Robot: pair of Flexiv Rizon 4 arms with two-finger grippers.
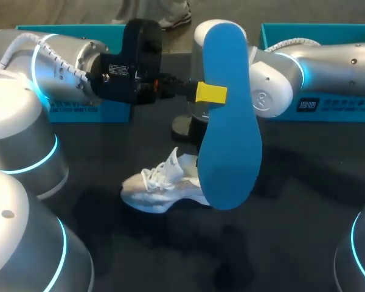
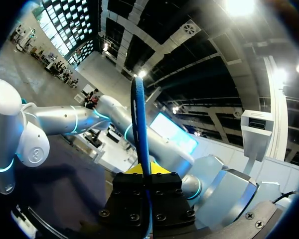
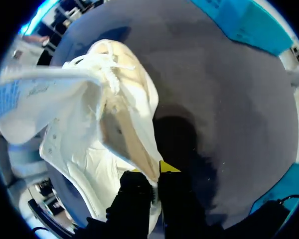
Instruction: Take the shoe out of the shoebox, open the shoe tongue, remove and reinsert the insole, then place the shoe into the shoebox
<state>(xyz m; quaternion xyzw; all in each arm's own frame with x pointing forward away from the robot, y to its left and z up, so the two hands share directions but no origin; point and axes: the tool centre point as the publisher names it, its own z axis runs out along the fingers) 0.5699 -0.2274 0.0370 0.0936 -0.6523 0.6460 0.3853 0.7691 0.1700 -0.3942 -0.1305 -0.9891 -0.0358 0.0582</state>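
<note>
**Head view:** my left gripper (image 1: 211, 93) is clamped on the blue insole (image 1: 228, 121) and holds it upright above the white shoe (image 1: 161, 185). The shoe lies on the dark table (image 1: 292, 201). The insole hides my right gripper here.

**Left wrist view:** the insole (image 2: 139, 124) appears edge-on, squeezed between my closed fingers.

**Right wrist view:** my right gripper (image 3: 157, 174) pinches the rim of the shoe's (image 3: 89, 129) opening.

Print on the left teal box (image 1: 115, 112) and the right teal box (image 1: 340, 115) is too small to read. Their interiors do not show.
</note>
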